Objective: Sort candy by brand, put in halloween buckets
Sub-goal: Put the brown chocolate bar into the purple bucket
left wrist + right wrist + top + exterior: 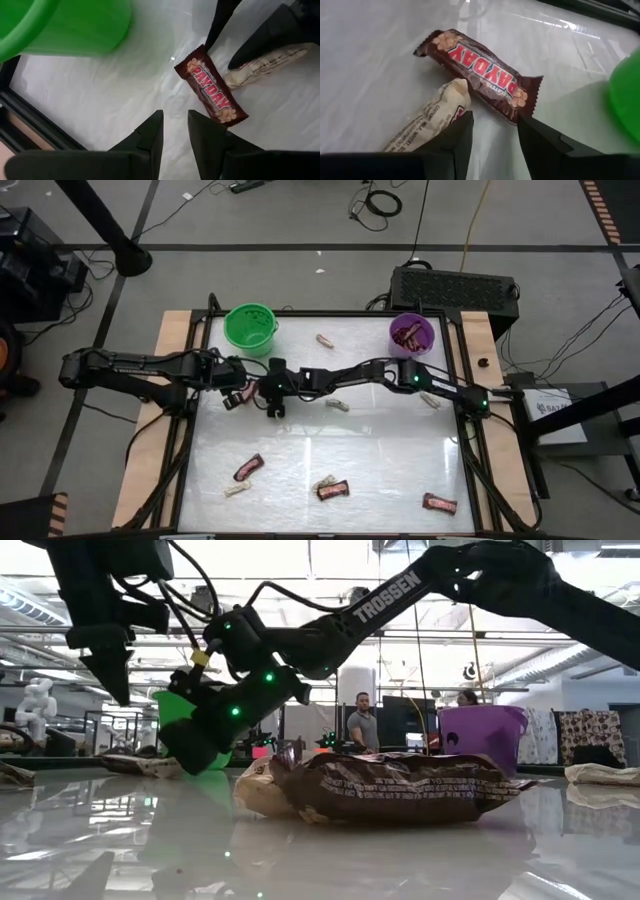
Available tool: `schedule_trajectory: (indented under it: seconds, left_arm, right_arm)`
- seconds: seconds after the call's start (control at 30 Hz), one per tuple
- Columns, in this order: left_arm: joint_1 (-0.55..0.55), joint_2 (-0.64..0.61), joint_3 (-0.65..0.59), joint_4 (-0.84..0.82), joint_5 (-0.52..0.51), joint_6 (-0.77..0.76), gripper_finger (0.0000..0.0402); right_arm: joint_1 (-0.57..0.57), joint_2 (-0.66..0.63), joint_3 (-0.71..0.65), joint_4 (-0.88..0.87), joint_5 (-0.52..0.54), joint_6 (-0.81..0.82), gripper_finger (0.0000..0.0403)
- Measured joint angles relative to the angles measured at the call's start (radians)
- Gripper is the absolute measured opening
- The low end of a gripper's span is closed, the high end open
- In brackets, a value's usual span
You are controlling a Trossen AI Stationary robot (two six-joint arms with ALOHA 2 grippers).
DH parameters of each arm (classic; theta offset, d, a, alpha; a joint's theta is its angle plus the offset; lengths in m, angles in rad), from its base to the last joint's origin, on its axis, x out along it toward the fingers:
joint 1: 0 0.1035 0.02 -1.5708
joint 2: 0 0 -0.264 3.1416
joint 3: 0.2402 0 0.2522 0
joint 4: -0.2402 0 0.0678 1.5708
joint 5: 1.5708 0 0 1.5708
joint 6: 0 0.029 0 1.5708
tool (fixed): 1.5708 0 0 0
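**Obs 1:** Dark right-gripper fingers [492, 137] fill the bottom of the right wrist frame, nearest the lens. Jaws part-open, nothing between them. One tip rests at, maybe on, the pale cream candy [432, 120]; the other sits by the crimped end of the dark red-brown Payday bar [480, 72]. Bar and cream piece lie touching on the white table [365, 60].

**Obs 2:** Left side?

**Obs 1:** Left gripper [175, 132] hangs well above the table, jaws parted a narrow gap, empty. Same bar just ahead, centre-right of its frame; green bucket [75, 25] upper left.

**Obs 2:** Overhead layout?

**Obs 1:** Both grippers meet mid-table, left of centre. Green bucket [250, 328] upper left of the table, purple bucket [411, 333] upper right with dark wrappers already inside. Loose pieces along the lower edge and a couple near the upper centre.

**Obs 2:** Step in hand?

**Obs 1:** My read: picking from the touching pair, sort partly done. Next move calls for closing on one piece without dragging its neighbour. Dark bar would belong in purple, judging by its contents; cream piece likely green, whose inside looks empty.
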Motion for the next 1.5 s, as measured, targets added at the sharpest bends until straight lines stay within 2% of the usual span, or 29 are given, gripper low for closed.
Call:
schedule_trajectory:
  seconds: [0.13,0.33,0.4,0.67,1.0,1.23,1.5]
  left_arm:
    - [0.0,-0.006,0.0,-0.001,-0.002,0.001,0.0098]
    - [0.0,-0.005,0.0,-0.001,-0.001,-0.024,0.0098]
    - [0.0,-0.005,0.0,-0.002,-0.001,-0.031,0.0098]
    - [0.0,-0.005,-0.015,0.007,-0.001,-0.032,0.0098]
    - [0.0,-0.005,-0.016,0.012,-0.001,-0.032,0.0098]
    - [0.0,-0.005,-0.016,0.013,-0.001,-0.029,0.0098]
    - [0.0,-0.004,-0.016,0.013,-0.001,-0.023,0.0098]
  right_arm:
    - [0.006,-0.005,0.0,-0.007,0.001,0.054,0.0148]
    - [0.038,-0.015,0.008,0.032,0.153,0.075,0.0148]
    - [0.04,-0.016,0.018,0.046,0.168,0.128,0.0148]
    - [0.015,-0.018,0.018,0.086,0.068,0.386,0.0148]
    - [-0.028,-0.01,0.018,0.124,0.067,0.67,0.0148]
    - [-0.034,0.049,0.022,0.18,-0.024,0.764,0.0148]
    - [-0.035,0.062,0.021,0.22,-0.027,0.727,0.0131]
